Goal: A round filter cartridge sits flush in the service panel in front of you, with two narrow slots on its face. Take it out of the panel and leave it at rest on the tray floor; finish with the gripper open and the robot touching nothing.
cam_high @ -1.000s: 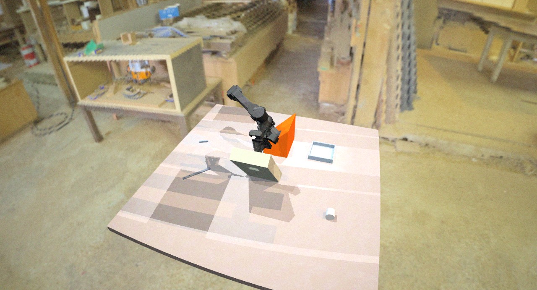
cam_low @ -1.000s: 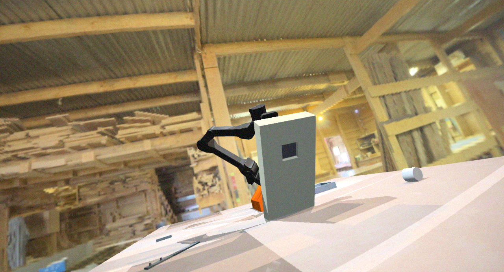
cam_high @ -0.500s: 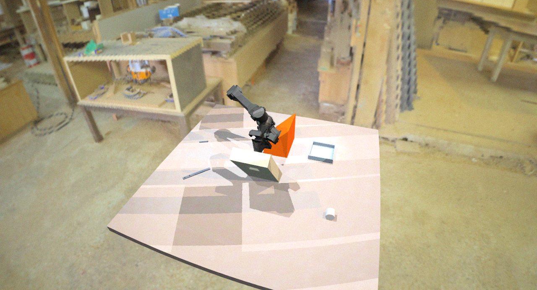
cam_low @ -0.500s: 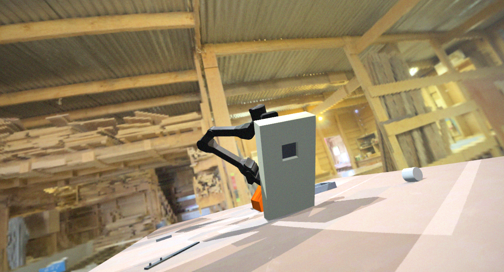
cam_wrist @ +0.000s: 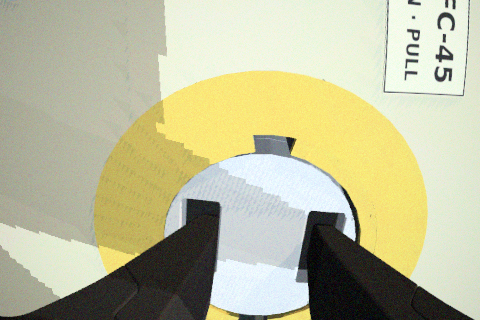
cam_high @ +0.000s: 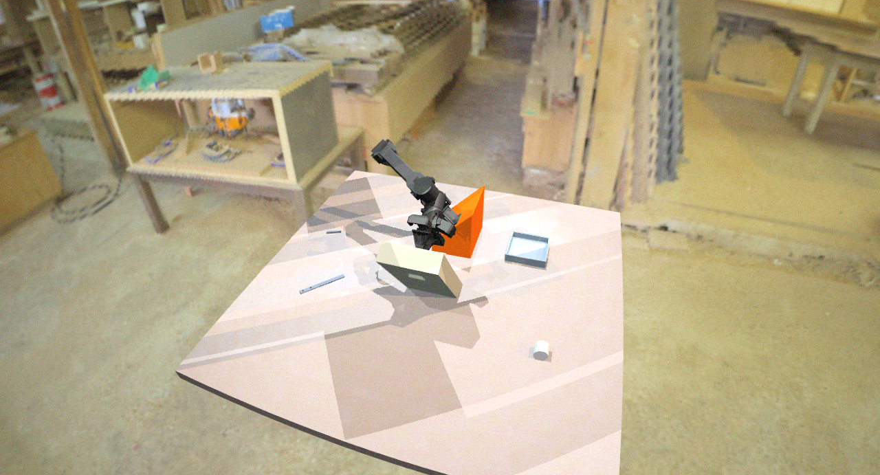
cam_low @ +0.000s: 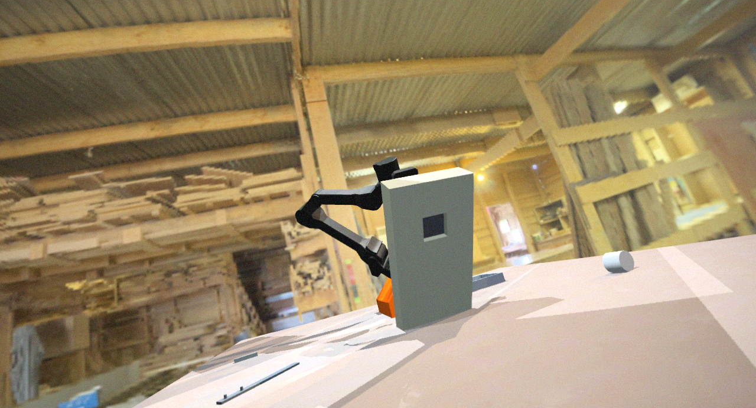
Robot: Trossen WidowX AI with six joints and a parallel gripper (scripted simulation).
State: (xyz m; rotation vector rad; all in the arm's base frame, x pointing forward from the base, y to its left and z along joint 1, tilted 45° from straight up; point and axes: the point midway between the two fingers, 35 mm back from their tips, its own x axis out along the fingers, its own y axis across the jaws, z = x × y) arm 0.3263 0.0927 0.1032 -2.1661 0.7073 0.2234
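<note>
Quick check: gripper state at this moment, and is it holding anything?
Gripper: partly open, clamping nothing; its fingertips sit in the two slots of the filter cartridge, which sits in the panel.

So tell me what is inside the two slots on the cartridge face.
One fingertip of the gripper sits in each slot of the filter cartridge. How deep they reach is hidden; the cartridge looks seated in its yellow ring.

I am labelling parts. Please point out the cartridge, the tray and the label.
cartridge [cam_wrist: 260,214], wrist view, pale face between the slots
tray [cam_high: 518,260], top view, near rim
label [cam_wrist: 427,0], wrist view, printed middle
</note>
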